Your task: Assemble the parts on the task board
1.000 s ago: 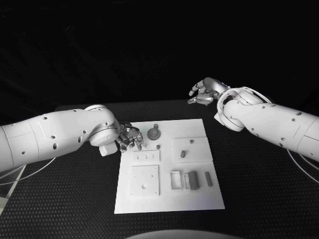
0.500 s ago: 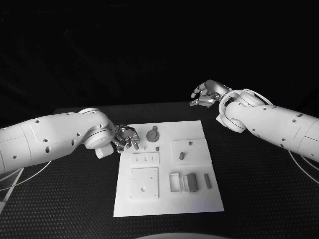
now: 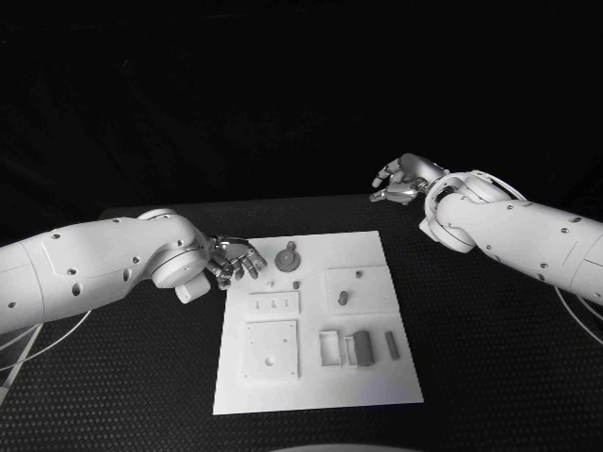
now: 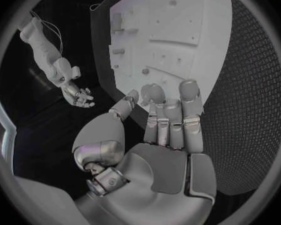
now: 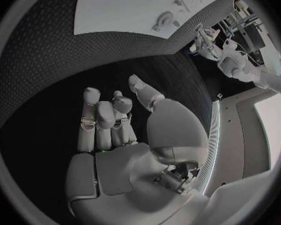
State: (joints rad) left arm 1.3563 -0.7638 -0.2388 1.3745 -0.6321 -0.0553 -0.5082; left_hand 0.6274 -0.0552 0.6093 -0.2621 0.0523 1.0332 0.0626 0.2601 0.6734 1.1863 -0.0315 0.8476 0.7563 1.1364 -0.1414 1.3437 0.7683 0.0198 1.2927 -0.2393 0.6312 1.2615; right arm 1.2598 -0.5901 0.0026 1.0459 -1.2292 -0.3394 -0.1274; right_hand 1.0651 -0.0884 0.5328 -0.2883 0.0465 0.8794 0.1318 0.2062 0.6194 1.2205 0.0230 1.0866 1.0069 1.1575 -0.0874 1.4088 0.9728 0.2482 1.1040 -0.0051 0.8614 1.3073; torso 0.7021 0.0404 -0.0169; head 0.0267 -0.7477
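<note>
White board (image 3: 369, 377) mid-table, your grey parts (image 3: 365, 345) lying on it, left hand (image 3: 231, 258) at its far left corner, empty, fingers now spread from their earlier curl, right hand (image 3: 408, 178) raised beyond the board, loosely open, holding nothing, slightly shifted.

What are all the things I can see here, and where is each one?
Table: one, black, under everything.
Task board: one, white plate, middle of the table.
Round part: one, grey, far end of the board, nearest the left hand.
Small parts: a few, grey, on the board's middle blocks; too small to count surely.
Long parts: a few, grey, side by side near the board's near right end.
Left robot hand: one, silver, at the board's far left edge, fingers spread, holding nothing.
Right robot hand: one, silver, raised past the table's far edge, fingers apart, holding nothing.
Arms: two, white, one from each side.
</note>
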